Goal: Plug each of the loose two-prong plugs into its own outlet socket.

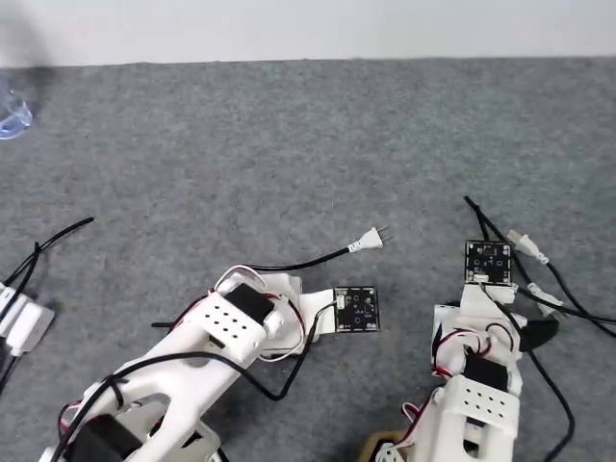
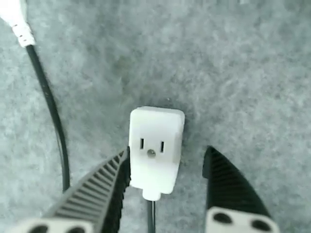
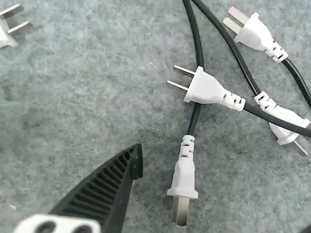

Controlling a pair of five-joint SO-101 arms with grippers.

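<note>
A white outlet socket (image 2: pixel 155 148) lies face up on the grey carpet, its cord running back toward the wrist. My left gripper (image 2: pixel 167 158) is open and straddles it, one ribbed finger (image 2: pixel 104 189) against its side and the other finger standing apart. A loose two-prong plug (image 1: pixel 371 241) on a black cable lies just beyond that arm, and the same plug (image 2: pixel 17 22) shows in the left wrist view. My right gripper (image 3: pixel 214 194) is open above several white plugs: one (image 3: pixel 206 90) lying flat, one (image 3: pixel 183 182) closest to the finger (image 3: pixel 109 187), another (image 3: pixel 255 34) farther off.
Black cables (image 3: pixel 228 53) cross among the plugs on the right (image 1: pixel 527 248). A white block with a black cable (image 1: pixel 19 322) lies at the left edge. A clear bluish object (image 1: pixel 12 115) sits far left. Grey carpet (image 1: pixel 289 144) stretches to the wall.
</note>
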